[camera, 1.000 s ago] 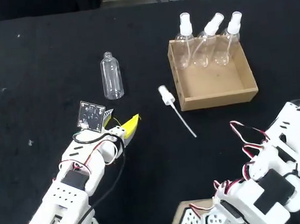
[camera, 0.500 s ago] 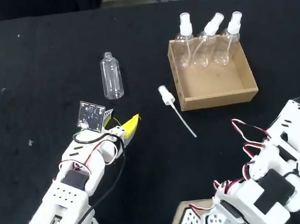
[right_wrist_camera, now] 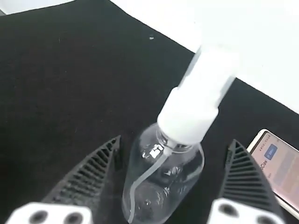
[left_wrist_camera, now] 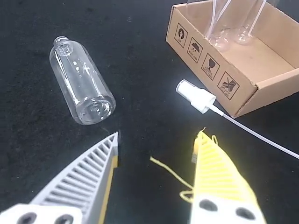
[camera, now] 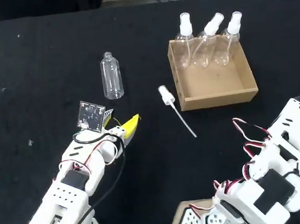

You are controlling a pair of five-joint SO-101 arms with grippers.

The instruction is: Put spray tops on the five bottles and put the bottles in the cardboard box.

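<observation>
Jaws of the left claw (left_wrist_camera: 159, 140) stand wide apart over bare black table, holding nothing. Just ahead of its grey finger the uncapped bottle (left_wrist_camera: 81, 86) lies on its side, base toward the claw. It looks a light, thin-walled clear plastic thing, smooth and apt to roll or dent, so I would take it gently across the middle of the body. Ahead of the yellow finger lies the loose spray top (left_wrist_camera: 196, 95). Its dip tube looks thin and bendy, so the white head is the place to grip. Beyond that sits the cardboard box (left_wrist_camera: 205, 70), with three capped bottles (camera: 201, 53) leaning in a row at its far wall and the near floor bare, room enough for two more. The right claw (right_wrist_camera: 175, 142) is spread too, a finger on each side of a capped bottle (right_wrist_camera: 163, 186), apparently not touching it, with a phone (right_wrist_camera: 275, 163) just beside
</observation>
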